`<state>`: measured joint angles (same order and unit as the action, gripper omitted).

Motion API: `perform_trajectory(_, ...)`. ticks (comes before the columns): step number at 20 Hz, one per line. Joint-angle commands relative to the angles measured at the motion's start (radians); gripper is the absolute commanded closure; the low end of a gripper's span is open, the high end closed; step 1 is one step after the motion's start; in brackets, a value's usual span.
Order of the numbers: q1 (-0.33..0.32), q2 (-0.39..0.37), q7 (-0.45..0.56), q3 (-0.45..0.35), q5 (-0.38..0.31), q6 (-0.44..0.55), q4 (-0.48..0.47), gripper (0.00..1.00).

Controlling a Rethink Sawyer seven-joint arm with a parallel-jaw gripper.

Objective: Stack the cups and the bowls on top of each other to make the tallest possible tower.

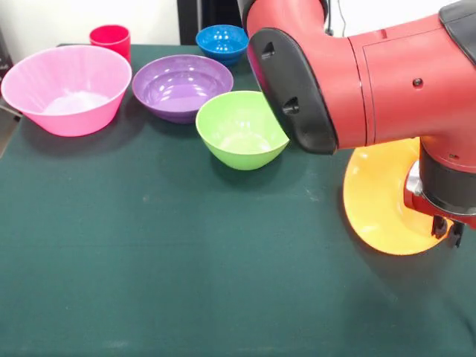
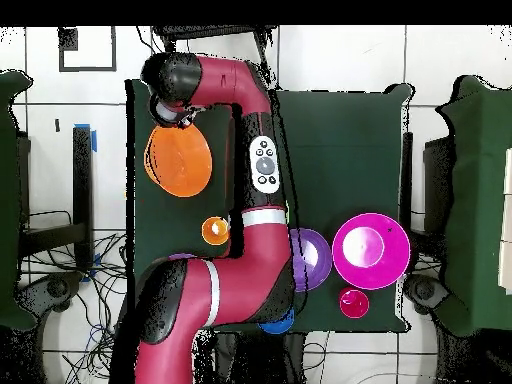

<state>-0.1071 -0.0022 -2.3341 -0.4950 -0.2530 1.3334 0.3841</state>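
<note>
The big orange bowl [image 1: 379, 201] sits at the right in the front view, and my gripper [image 1: 445, 224] holds its right rim. From overhead the gripper [image 2: 168, 114] is at the far edge of this bowl [image 2: 180, 162]. The big pink bowl [image 1: 67, 89], a purple bowl [image 1: 182, 85], the green bowl [image 1: 242, 128], the small blue bowl [image 1: 222, 41] and the red cup [image 1: 110, 36] stand upright and apart at the back left. Overhead, a small orange cup-sized vessel [image 2: 216, 230] stands beside my arm. The yellow cup is out of view.
My red arm [image 1: 357, 82] crosses the upper right of the front view and hides what lies behind it. The dark green table [image 1: 186, 260] runs to its front edge. Overhead, the arm [image 2: 262, 230] covers the green bowl.
</note>
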Motion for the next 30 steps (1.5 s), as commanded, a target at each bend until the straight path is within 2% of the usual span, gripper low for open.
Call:
perform_trajectory(1, -0.047, -0.114, 0.667, 0.021, -0.106, -0.46, 0.284, 1.0)
perform_trajectory(2, -0.034, -0.118, 0.659, 0.034, -0.123, -0.383, 0.264, 1.0)
perform_trajectory(7, -0.042, -0.105, 0.655, 0.008, -0.133, -0.391, 0.26, 1.0)
perform_trajectory(16, -0.046, -0.058, 0.709, -0.013, -0.098, -0.38, 0.213, 1.0)
perform_trajectory(17, -0.047, -0.038, 0.736, -0.029, -0.089, -0.331, 0.181, 1.0)
perform_trajectory(21, -0.051, -0.023, 0.754, -0.041, -0.076, -0.325, 0.176, 1.0)
perform_trajectory(30, -0.044, -0.034, 0.735, -0.027, -0.079, -0.304, 0.183, 1.0)
